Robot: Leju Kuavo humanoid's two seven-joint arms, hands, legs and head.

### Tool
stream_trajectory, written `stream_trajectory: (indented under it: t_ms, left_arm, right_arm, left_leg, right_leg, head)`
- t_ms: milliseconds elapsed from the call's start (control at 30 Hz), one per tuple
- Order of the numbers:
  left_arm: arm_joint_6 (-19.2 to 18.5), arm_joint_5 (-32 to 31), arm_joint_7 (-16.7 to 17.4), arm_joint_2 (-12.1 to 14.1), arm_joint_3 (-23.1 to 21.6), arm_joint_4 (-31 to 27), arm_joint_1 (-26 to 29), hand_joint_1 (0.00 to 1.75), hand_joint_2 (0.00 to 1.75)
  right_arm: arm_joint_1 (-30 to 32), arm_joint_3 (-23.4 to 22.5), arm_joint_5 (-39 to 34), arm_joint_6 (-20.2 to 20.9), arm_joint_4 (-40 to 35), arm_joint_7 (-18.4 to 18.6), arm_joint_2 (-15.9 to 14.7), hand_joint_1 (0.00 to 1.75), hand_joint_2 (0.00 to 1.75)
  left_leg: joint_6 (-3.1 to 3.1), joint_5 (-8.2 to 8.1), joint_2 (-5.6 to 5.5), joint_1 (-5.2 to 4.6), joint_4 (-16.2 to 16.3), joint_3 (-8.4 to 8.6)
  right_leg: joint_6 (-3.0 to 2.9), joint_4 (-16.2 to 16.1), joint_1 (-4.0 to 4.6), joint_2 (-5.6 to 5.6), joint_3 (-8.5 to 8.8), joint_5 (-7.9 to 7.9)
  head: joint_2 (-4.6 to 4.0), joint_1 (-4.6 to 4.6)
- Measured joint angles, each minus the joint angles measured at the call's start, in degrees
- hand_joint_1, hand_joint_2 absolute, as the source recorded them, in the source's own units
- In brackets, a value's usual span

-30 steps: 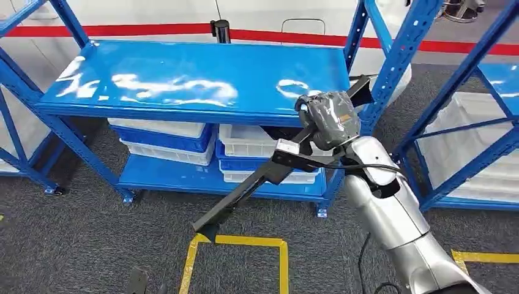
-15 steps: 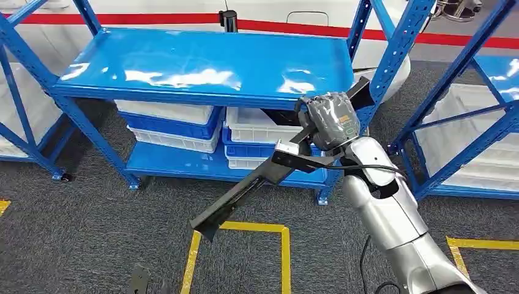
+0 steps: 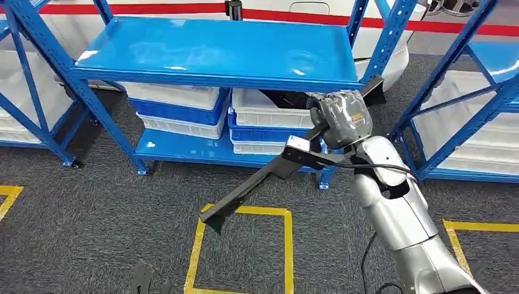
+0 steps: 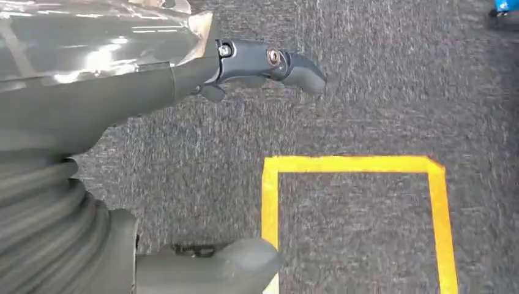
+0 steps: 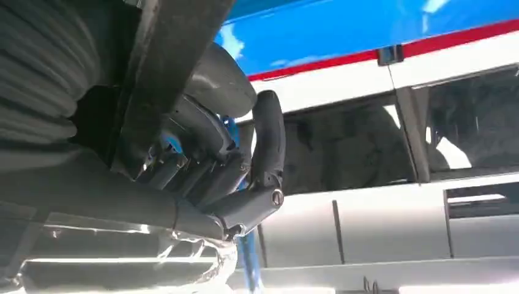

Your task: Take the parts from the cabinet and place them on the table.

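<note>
Part (image 3: 257,187), long and black, sits clamped in the right hand (image 3: 340,119), gripped near one end, clearing the shelf (image 3: 214,52); left hand (image 4: 183,79) hangs slack, empty.

No text, label, brand, number or sign could be read in any of the views — not on the blue shelf rack (image 3: 220,55), not on the white and blue bins (image 3: 183,110) beneath it, and not on the long black part (image 3: 257,184). The yellow floor tape (image 3: 245,211) formed a plain outline on the grey carpet and carried no lettering. The red stripe (image 3: 306,17) along the white wall behind the rack was likewise bare — a solid band without characters.
</note>
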Motion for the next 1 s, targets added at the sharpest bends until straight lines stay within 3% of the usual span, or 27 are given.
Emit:
stream_trajectory:
  t_ms: [33,67,133,167,200,233,267,300,333,367,400,500,533,567,600,633,667,700,733,767,800,833,867,900,967,1000]
  left_arm:
    - [-0.1,0.0,0.0,0.2,0.0,0.0,0.0,0.0,1.75]
    - [-0.1,0.0,0.0,0.2,0.0,0.0,0.1,0.0,1.75]
    - [-0.2,0.0,0.0,0.3,0.0,0.0,0.0,0.0,1.75]
    - [-0.2,0.0,0.0,0.3,0.0,0.0,0.0,0.0,1.75]
    - [-0.2,0.0,0.0,0.3,0.0,0.0,0.0,0.0,1.75]
    - [-0.2,0.0,0.0,0.3,0.0,0.0,0.0,0.0,1.75]
    - [-0.2,0.0,0.0,0.3,0.0,0.0,0.0,0.0,1.75]
    - [-0.2,0.0,0.0,0.4,0.0,0.0,-0.1,0.0,1.75]
    - [-0.2,0.0,0.0,0.4,0.0,0.0,-0.2,0.0,1.75]
    - [-0.2,0.0,0.0,0.4,-0.1,0.0,-0.4,0.0,1.75]
    - [-0.2,0.0,-0.1,0.4,-0.1,0.0,-0.5,0.0,1.75]
    - [-0.3,-0.4,-0.1,0.4,-0.5,0.0,-0.5,0.0,1.75]
    - [-0.3,-0.5,-0.1,0.3,-0.5,0.0,-0.5,0.0,1.75]
    - [-0.4,-0.5,-0.1,0.3,-0.5,0.0,-0.6,0.0,1.75]
    - [-0.5,-0.5,-0.1,0.4,-0.5,0.0,-0.6,0.0,1.75]
    - [-0.7,-0.6,-0.1,0.4,-0.5,0.0,-0.6,0.0,1.75]
    - [-0.7,-0.7,-0.1,0.4,-0.5,0.0,-0.6,0.0,1.75]
    - [-0.7,-0.8,-0.1,0.4,-0.5,0.0,-0.6,0.0,1.75]
    - [-0.7,-0.9,-0.1,0.3,-0.6,0.0,-0.6,0.0,1.75]
    - [-0.7,-0.9,-0.1,0.3,-0.6,0.0,-0.6,0.0,1.75]
    - [-0.7,-0.9,-0.1,0.3,-0.6,0.0,-0.6,0.0,1.75]
    - [-0.7,-0.9,-0.1,0.3,-0.6,0.0,-0.6,0.0,1.75]
    - [-0.7,-0.9,0.0,0.3,-0.6,0.0,-0.6,0.0,1.75]
    - [-0.7,-0.9,-0.1,0.3,-0.5,0.0,-0.7,0.0,1.75]
    - [-0.6,-0.9,-0.1,0.3,-0.5,0.0,-0.6,0.0,1.75]
    - [-0.6,-0.9,-0.1,0.2,-0.5,0.0,-0.6,0.0,1.75]
  right_arm:
    - [0.1,0.0,0.0,0.1,0.0,0.0,-0.1,1.75,1.75]
    - [0.2,0.0,0.0,0.3,0.0,0.0,-0.1,1.75,1.75]
    - [0.2,0.0,0.0,0.3,0.0,0.0,-0.2,1.75,1.75]
    - [0.4,0.0,0.0,0.3,0.0,0.0,-0.2,1.75,1.75]
    - [0.6,0.0,0.0,0.3,0.0,0.0,-0.2,1.75,1.75]
    - [0.8,0.0,0.0,0.3,0.0,0.0,-0.2,1.75,1.75]
    - [1.0,0.0,0.0,0.3,0.0,0.0,-0.2,1.75,1.75]
    - [1.0,0.0,0.0,0.3,0.0,0.0,-0.3,1.75,1.75]
    - [1.0,-0.1,0.0,0.3,0.0,0.0,-0.3,1.75,1.75]
    - [1.0,-0.3,0.0,0.3,-0.3,0.0,-0.3,1.75,1.75]
    - [0.8,-0.5,0.0,0.3,-0.4,0.0,-0.3,1.75,1.75]
    - [0.5,-0.4,0.1,0.4,-0.4,0.0,-0.2,1.75,1.75]
    - [0.6,-0.5,0.1,0.5,-0.3,0.0,-0.4,1.75,1.75]
    - [0.6,-0.5,0.1,0.6,-0.3,0.0,-0.5,1.75,1.75]
    - [0.6,-0.6,0.2,0.6,-0.3,0.0,-0.5,1.75,1.75]
    - [0.6,-0.6,0.2,0.6,-0.3,0.0,-0.5,1.75,1.75]
    - [0.6,-0.7,0.2,0.6,-0.3,0.0,-0.5,1.75,1.75]
    - [0.7,-0.8,0.3,0.6,-0.3,0.1,-0.6,1.75,1.75]
    - [0.7,-0.8,0.4,0.6,-0.3,0.2,-0.7,1.75,1.75]
    - [0.7,-0.8,0.4,0.7,-0.3,0.2,-0.7,1.75,1.75]
    - [0.7,-0.8,0.4,0.9,-0.3,0.2,-0.7,1.75,1.75]
    - [0.6,-0.9,0.5,0.9,-0.3,0.3,-0.7,1.75,1.75]
    - [0.5,-0.9,0.5,0.9,-0.5,0.3,-0.7,1.75,1.75]
    - [0.3,-0.9,0.5,1.0,-0.7,0.3,-0.7,1.75,1.75]
    - [0.0,-0.9,0.5,1.0,-0.9,0.3,-0.7,1.75,1.75]
    - [-0.2,-0.9,0.5,1.1,-0.9,0.3,-0.7,1.75,1.75]
  left_leg:
    - [-0.3,-1.58,-0.26,0.42,0.6,-0.67]
    - [-0.71,-5.48,-0.2,0.59,2.6,-1.47]
    - [-1.72,-13.02,-0.19,1.18,11.3,-3.48]
    - [-2.09,-14.72,-0.18,1.4,15.7,-4.25]
    - [-2.37,-14.58,-0.18,1.69,19.0,-4.37]
    - [-2.61,-12.84,-0.16,1.96,19.4,-3.35]
    - [-2.76,-10.76,-0.15,2.24,17.7,-1.35]
    - [-2.9,-9.2,-0.14,2.43,14.2,1.73]
    - [-3.03,-9.07,-0.15,2.66,9.2,5.77]
    - [-3.18,-11.57,-0.31,2.67,4.1,9.49]
    - [-2.71,-12.67,-0.56,2.25,1.3,11.03]
    - [-0.69,-11.64,-0.43,1.42,1.6,9.88]
    - [0.54,-10.38,0.0,1.93,0.7,9.31]
    - [1.06,-9.51,0.04,1.56,0.7,8.41]
    - [1.48,-8.69,0.14,1.55,0.7,7.31]
    - [1.71,-7.96,0.11,1.43,0.7,6.39]
    - [1.86,-7.16,0.13,1.31,0.8,5.4]
    - [1.92,-6.31,0.14,1.19,0.8,4.31]
    - [1.92,-5.59,0.13,1.03,0.8,3.38]
    - [1.89,-4.9,0.13,0.87,0.9,2.48]
    - [1.8,-4.07,0.13,0.71,0.9,1.52]
    - [1.7,-3.41,0.11,0.58,0.9,0.79]
    - [1.57,-2.73,0.1,0.59,1.0,0.44]
    - [1.24,-2.2,0.02,0.24,1.0,-0.03]
    - [0.69,-0.66,0.11,0.4,0.3,-0.03]
    - [0.27,0.04,0.13,0.57,-0.2,-0.14]
  right_leg:
    - [-0.33,0.0,-0.66,-0.34,-0.33,0.83]
    - [-1.2,0.0,-0.74,-0.32,-0.87,1.66]
    - [-1.22,0.1,-0.72,-0.29,-2.88,3.4]
    - [-1.1,0.2,-0.72,-0.3,-3.83,4.09]
    - [-0.9,0.4,-0.75,-0.3,-4.88,4.76]
    - [-0.71,0.6,-0.82,-0.34,-5.88,5.37]
    - [-0.41,0.9,-0.95,-0.34,-6.82,5.83]
    - [-0.12,1.3,-1.07,-0.32,-7.67,6.26]
    - [0.39,1.7,-1.15,-0.3,-8.32,6.61]
    - [0.8,2.2,-0.85,-0.34,-8.88,6.87]
    - [1.11,2.5,-0.81,-0.37,-9.15,7.3]
    - [2.72,1.6,-0.86,-0.44,-9.28,9.15]
    - [3.1,1.8,-0.67,-0.4,-10.15,9.02]
    - [2.54,3.1,-0.83,-0.24,-11.12,6.81]
    - [1.71,6.3,-0.72,-0.23,-12.46,3.33]
    - [1.32,10.6,-0.73,-0.22,-13.43,0.31]
    - [1.24,15.5,-0.73,-0.19,-14.52,-2.13]
    - [1.64,19.5,-0.58,-0.1,-14.98,-3.14]
    - [2.15,21.0,-0.54,-0.07,-14.45,-2.61]
    - [2.66,20.2,-0.52,-0.07,-12.86,-1.1]
    - [3.0,17.0,-0.3,-0.07,-9.86,0.83]
    - [2.86,12.5,-0.28,-0.06,-6.4,1.78]
    - [2.03,6.7,-0.12,-0.02,-2.03,0.97]
    - [1.18,1.0,0.42,-0.08,1.72,-1.12]
    - [1.0,0.1,0.67,0.06,0.68,-0.73]
    - [0.53,0.2,0.77,0.07,0.34,-0.36]
  head:
    - [0.0,0.31]
    - [0.0,0.17]
    - [0.0,-0.02]
    - [0.0,-0.11]
    - [0.0,-0.09]
    - [0.0,-0.09]
    - [0.0,-0.11]
    - [0.0,-0.11]
    - [0.0,-0.15]
    - [0.0,-0.2]
    - [0.0,-0.06]
    - [0.0,-0.02]
    - [0.0,0.02]
    - [0.0,-0.02]
    - [0.0,0.35]
    - [0.0,0.39]
    - [0.0,0.39]
    - [0.0,0.55]
    - [0.0,0.57]
    - [0.0,0.55]
    - [0.0,0.61]
    - [0.0,0.55]
    - [0.0,0.55]
    - [0.0,0.61]
    - [0.0,0.33]
    - [0.0,0.46]
